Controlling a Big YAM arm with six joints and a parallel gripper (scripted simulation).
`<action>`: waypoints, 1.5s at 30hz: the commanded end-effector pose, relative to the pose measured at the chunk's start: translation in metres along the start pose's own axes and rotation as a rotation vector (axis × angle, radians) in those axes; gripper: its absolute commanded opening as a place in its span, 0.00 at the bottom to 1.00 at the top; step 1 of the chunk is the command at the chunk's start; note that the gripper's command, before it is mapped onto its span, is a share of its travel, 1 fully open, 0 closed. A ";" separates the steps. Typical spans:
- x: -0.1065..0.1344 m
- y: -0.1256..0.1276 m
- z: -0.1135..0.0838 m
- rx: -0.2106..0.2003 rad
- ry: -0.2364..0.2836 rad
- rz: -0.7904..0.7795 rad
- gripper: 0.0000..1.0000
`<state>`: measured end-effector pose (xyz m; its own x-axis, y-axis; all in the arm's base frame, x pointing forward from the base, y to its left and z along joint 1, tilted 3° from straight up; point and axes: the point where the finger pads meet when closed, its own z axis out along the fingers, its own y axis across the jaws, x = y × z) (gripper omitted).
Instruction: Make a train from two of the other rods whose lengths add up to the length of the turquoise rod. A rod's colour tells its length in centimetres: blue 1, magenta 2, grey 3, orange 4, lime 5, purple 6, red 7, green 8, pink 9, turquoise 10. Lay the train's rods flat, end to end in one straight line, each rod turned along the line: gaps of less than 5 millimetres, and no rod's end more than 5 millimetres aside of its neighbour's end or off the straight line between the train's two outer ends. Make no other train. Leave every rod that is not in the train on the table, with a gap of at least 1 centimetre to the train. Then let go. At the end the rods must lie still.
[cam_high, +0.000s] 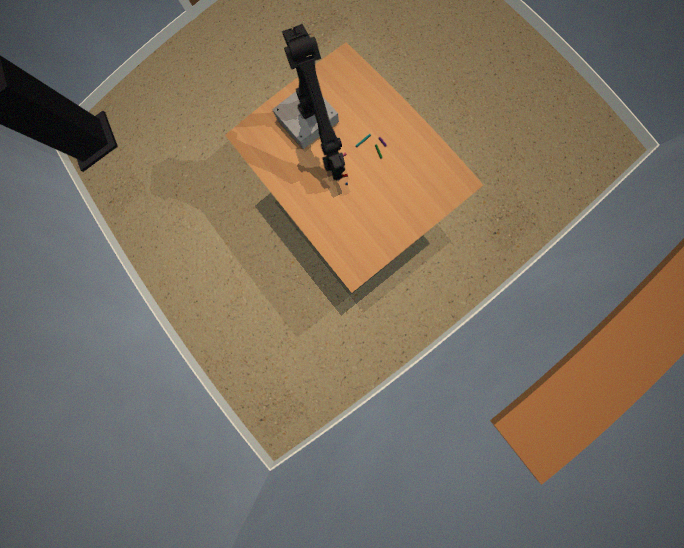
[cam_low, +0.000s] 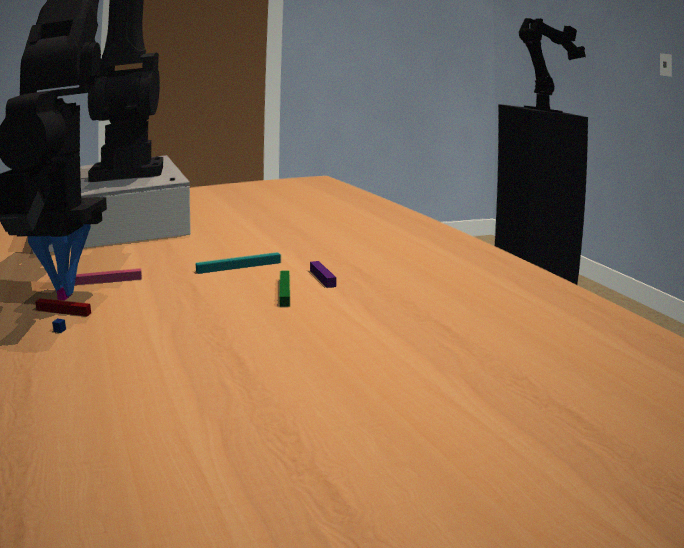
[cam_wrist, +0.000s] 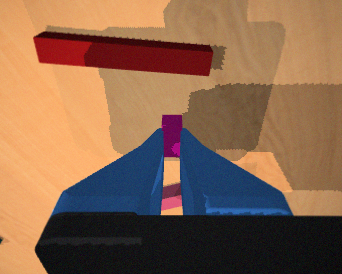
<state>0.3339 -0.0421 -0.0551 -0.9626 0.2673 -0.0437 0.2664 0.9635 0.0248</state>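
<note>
My gripper (cam_wrist: 171, 138) (cam_low: 61, 289) stands low over the table's left side, shut on the small magenta rod (cam_wrist: 172, 122) (cam_low: 61, 294), which rests on or just above the wood. The red rod (cam_wrist: 125, 52) (cam_low: 62, 307) lies just beyond the fingertips. The blue cube (cam_low: 58, 325) sits in front of it. The pink rod (cam_low: 108, 276) (cam_wrist: 172, 196) lies behind the fingers. Farther right lie the turquoise rod (cam_low: 237, 262) (cam_high: 363, 140), the green rod (cam_low: 284, 287) (cam_high: 377, 151) and the purple rod (cam_low: 323, 273) (cam_high: 382, 141), all apart from one another.
The arm's grey base (cam_low: 137, 211) stands at the table's back left. A black pedestal (cam_low: 539, 188) with another arm stands on the floor beyond the table's right edge. The table (cam_low: 399, 399) stretches wide toward the front and right.
</note>
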 end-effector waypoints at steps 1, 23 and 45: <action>-0.004 0.003 0.000 -0.001 -0.016 -0.001 0.05; -0.025 0.001 -0.098 -0.006 -0.066 -0.001 0.05; -0.018 0.017 -0.111 -0.004 -0.032 0.056 0.05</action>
<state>0.3299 -0.0388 0.0443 -0.9574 0.2852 -0.0450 0.2843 0.9584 0.0261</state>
